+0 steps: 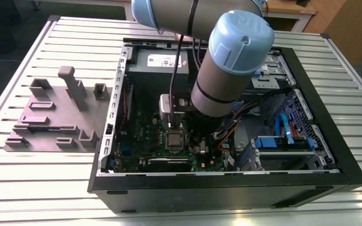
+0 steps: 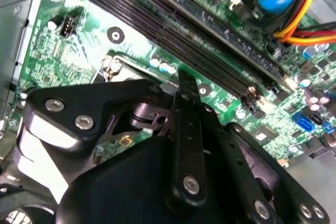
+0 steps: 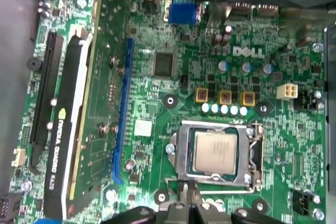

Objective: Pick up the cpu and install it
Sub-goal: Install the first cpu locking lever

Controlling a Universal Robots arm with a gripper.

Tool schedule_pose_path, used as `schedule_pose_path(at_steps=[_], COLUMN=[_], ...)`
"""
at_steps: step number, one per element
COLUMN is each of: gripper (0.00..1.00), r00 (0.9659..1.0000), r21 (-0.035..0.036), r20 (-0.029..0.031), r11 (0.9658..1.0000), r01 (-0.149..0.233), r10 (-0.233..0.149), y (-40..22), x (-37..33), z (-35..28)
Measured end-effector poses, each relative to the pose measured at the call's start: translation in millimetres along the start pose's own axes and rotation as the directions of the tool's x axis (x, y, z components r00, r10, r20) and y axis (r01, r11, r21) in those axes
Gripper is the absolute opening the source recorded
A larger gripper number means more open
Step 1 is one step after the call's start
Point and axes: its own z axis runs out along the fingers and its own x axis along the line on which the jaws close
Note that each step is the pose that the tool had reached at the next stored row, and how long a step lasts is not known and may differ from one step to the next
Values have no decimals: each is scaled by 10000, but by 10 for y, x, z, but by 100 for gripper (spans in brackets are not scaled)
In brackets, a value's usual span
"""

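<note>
Reaching down into the open computer case (image 1: pixel 228 181), the gripper (image 3: pixel 188 190) hangs just above the circuit board (image 3: pixel 157 40). It is closed, with nothing between its tips. The case lies on its side on the slatted worktop (image 1: pixel 43 188), so the board faces up to the arm (image 1: pixel 222 89).

The cpu (image 3: pixel 214 152) lies flat in its socket, silver top upward, ringed by the metal frame (image 3: pixel 181 153). In the exterior view it sits at about eight o'clock from the middle of the case, just beneath the arm. The gripper stands at the frame's edge, apart from the cpu; whether it touches the frame cannot be told. Judged from this, the cpu is already seated, not carried.

Contents of the case, by the exterior view:
- a power supply box (image 1: pixel 159 61) at eleven o'clock;
- a graphics card (image 3: pixel 65 145) standing in its slot along the six o'clock wall;
- a drive bay (image 1: pixel 275 157) with blue cables (image 1: pixel 286 127) at three o'clock.

Outside the case, at nine o'clock, a grey moulded holder (image 1: pixel 49 117) rests on the worktop. Its recesses and posts are presumably shaped to keep loose parts in fixed places for pickup.
</note>
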Motion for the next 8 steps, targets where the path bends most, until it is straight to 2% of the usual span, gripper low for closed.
schedule_pose_path(at_steps=[8], gripper=[11], r00=[10000], r21=[-2], r20=[-6], r11=[10000], r01=[15], r10=[-15], y=[-6], x=[1], z=[-7])
